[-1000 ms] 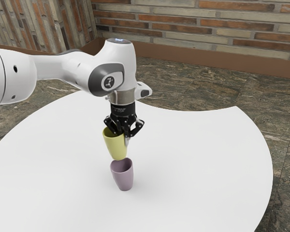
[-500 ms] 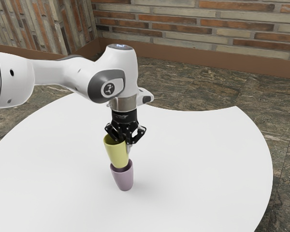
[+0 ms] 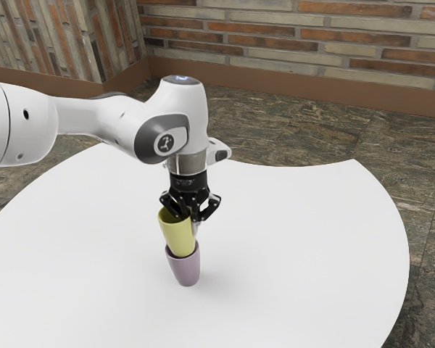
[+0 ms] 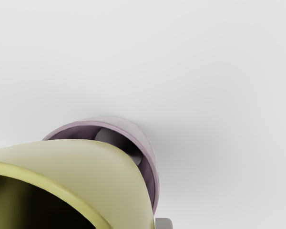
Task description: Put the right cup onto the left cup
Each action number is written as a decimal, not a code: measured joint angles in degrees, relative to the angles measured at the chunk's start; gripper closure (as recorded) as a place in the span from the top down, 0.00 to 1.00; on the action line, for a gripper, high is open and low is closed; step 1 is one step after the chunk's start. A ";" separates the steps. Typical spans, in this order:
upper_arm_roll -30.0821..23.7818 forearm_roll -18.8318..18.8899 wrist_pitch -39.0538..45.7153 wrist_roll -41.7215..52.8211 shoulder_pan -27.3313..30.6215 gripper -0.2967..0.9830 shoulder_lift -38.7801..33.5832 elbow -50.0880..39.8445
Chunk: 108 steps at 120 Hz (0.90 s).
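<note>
Yellow cup (image 3: 177, 238) is held tilted, its wall clamped between the fingers of the gripper (image 3: 189, 221), one fingertip hidden inside; its base is concealed within the mouth of the purple cup (image 3: 185, 270).

Below me, a mauve cup (image 3: 184, 271) stands directly on the white counter (image 3: 312, 254) with its curved edge.

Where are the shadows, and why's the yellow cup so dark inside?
Wrist view: the yellow cup is nearly black inside, probably because little light gets in; a soft grey shadow lies on the white table beside the purple cup. Exterior view: a faint shadow spreads from the purple cup's foot toward that view's right.
</note>
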 joint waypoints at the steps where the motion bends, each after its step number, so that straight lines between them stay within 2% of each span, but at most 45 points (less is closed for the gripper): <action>1: 0.00 0.00 0.06 -0.02 0.01 0.16 0.00 -0.02; 24: 0.07 -0.01 0.87 -0.34 0.06 0.17 -0.04 -0.47; 44: 0.10 -0.27 1.19 -0.41 0.14 0.45 -0.06 -0.78; 61: 0.11 -0.32 1.22 -0.45 0.13 0.60 -0.41 -0.83; 71: 0.15 0.03 0.61 -0.45 0.11 0.65 -2.69 -0.53; 92: -0.28 1.11 -4.81 2.96 0.27 0.71 -12.83 3.02; 101: -0.38 2.10 -7.16 8.16 0.32 0.72 -13.50 7.55; 108: -0.33 3.33 -9.56 11.72 0.32 0.73 -11.39 13.89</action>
